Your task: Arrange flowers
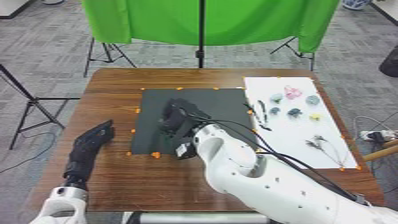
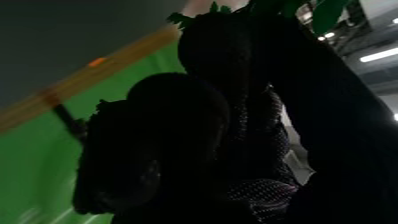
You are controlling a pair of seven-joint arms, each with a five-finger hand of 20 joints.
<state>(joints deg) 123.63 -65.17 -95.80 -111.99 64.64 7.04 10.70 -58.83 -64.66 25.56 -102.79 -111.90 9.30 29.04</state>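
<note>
Over the black mat [image 1: 213, 142], my right hand [image 1: 183, 114] is curled, its arm crossing in from the lower right. In the right wrist view, green leaves [image 2: 329, 16] stick out past the fingers of my right hand [image 2: 200, 115], which is shut on this leafy sprig; its stem is hidden by the glove. My left hand [image 1: 91, 140] lies left of the mat with straight fingers. On the white sheet [image 1: 311, 159] are a pink flower [image 1: 292, 92], a yellow flower [image 1: 315, 116], several blue-grey flowers [image 1: 295, 112], dark leafy stems [image 1: 261, 114] and thin dry sprigs [image 1: 322, 144].
Orange tape pieces [image 1: 155, 155] mark the edges of the mat and sheet on the brown table [image 1: 120, 175]. Black cables run along my right arm. Behind the table hangs a green cloth [image 1: 160, 22] on a stand.
</note>
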